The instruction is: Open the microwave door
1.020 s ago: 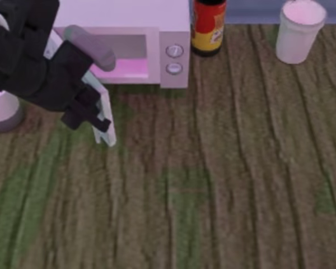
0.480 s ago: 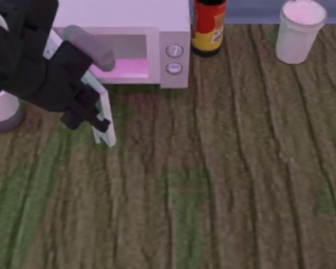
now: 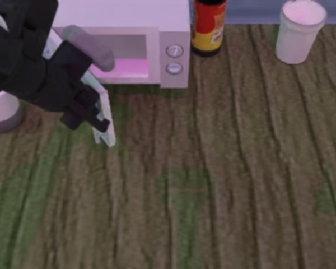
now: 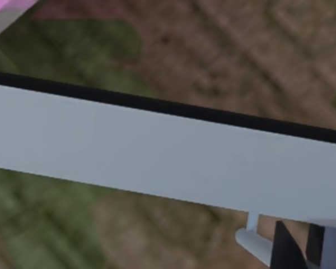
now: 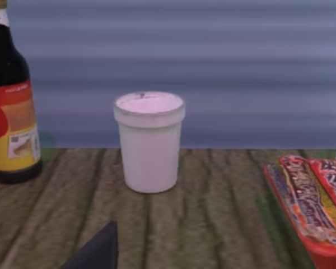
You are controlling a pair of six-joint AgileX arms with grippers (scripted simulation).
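Beside microwave point(image 3: 123, 17): bottle point(image 3: 208, 27), cup point(image 3: 298, 31).

The pale lavender microwave point(image 3: 123, 22) stands far left, its door point(image 3: 103, 115) swung wide open.

The left arm covers most of the microwave door point(image 3: 105, 117) in the top view; only the door's outer end shows just beyond the left tool point(image 3: 88, 116), whose fingertips show dark against the pale door. The microwave point(image 3: 129, 22) is cut by the top edge, its left part behind that arm. Behind the left tool, a pale cup point(image 3: 3, 111) is half hidden and cut by the left edge. The sauce bottle point(image 3: 208, 25) loses its neck at the top edge. In the right wrist view, only a dark tip of the right tool point(image 5: 98, 251) shows, and a red packet point(image 5: 313, 204) runs off the edge.
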